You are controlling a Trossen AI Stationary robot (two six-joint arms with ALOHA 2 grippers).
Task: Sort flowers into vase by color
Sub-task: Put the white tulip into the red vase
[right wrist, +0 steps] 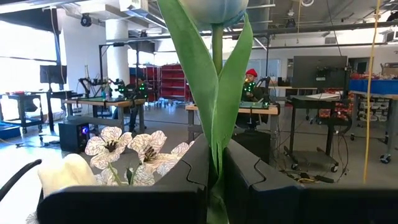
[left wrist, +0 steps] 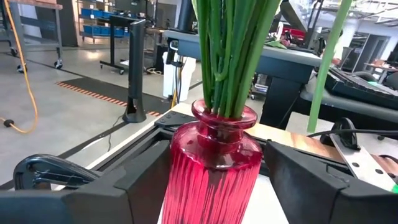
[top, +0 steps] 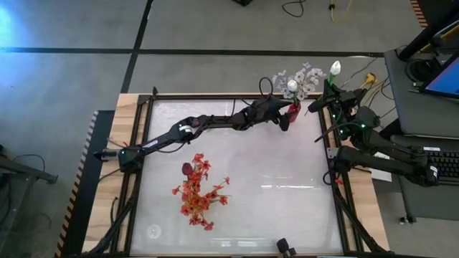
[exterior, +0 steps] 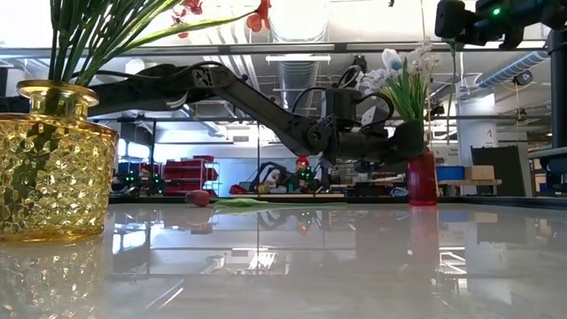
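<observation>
flowers split three ways now: right claw (right wrist: 214,180) pinches the green stem of a white bud (top: 335,68), fingers pressed together on it just under the leaves, held up in the air off the table's far right corner. just beside it, white sprays (top: 305,77) already stand in the red vase (top: 294,109) at that far right corner.

left claw (left wrist: 214,186) is spread, one finger each side of the red vase body, close to the glass but i can't tell if touching. left arm reaches from the left edge across the table to get there. looks like it is steadying or about to brace the vase.

farther out: red-orange sprays (top: 199,192) fill a yellow vase (exterior: 53,164) at the near-middle of the table, and a maroon bud (exterior: 200,198) lies flat on the table (top: 287,193) on its stem, not sorted.

step in hand, my read: putting the white bud in with the white ones in the red vase. next move calls for bringing the stem end over the vase neck, which is narrow and already packed with stems, then lowering straight and letting go. risk is the stem catching the rim or tipping the vase, so a left claw hold would help. maroon bud is left after that.
</observation>
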